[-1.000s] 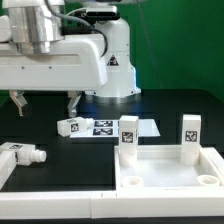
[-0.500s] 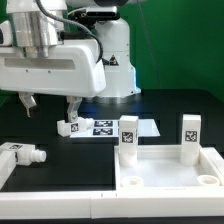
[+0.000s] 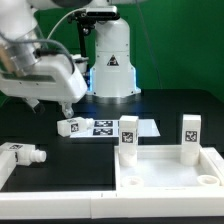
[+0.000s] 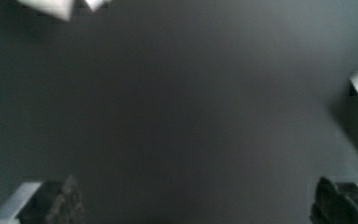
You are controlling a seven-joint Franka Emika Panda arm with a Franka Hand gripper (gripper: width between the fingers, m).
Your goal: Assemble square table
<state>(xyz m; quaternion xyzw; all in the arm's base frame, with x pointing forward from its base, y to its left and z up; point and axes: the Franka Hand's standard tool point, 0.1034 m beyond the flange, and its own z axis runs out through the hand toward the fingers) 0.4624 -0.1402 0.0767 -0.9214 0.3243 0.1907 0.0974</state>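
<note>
The end effector (image 3: 50, 104) hangs tilted above the dark surface (image 3: 175, 105) on the exterior view's left, its fingers wide apart with nothing between them. Below it, near one finger, a loose leg (image 3: 74, 126) lies on its side at the left end of the marker board (image 3: 118, 128), its long axis running across the view. A second leg (image 3: 22, 155) lies near the view's left edge, narrow end toward the right, with bare surface between the two. The square panel (image 3: 170, 172) sits lower right, rim up. One upright leg (image 3: 128, 136) stands in its far left corner and another upright leg (image 3: 191, 131) in its far right corner, tags facing the camera.

The wrist view is blurred. The end effector (image 4: 202, 200) shows two dark fingertips (image 4: 60, 200) spread over open surface (image 4: 194, 100). The white shapes (image 4: 60, 5) at the frame's margins are too blurred to name.
</note>
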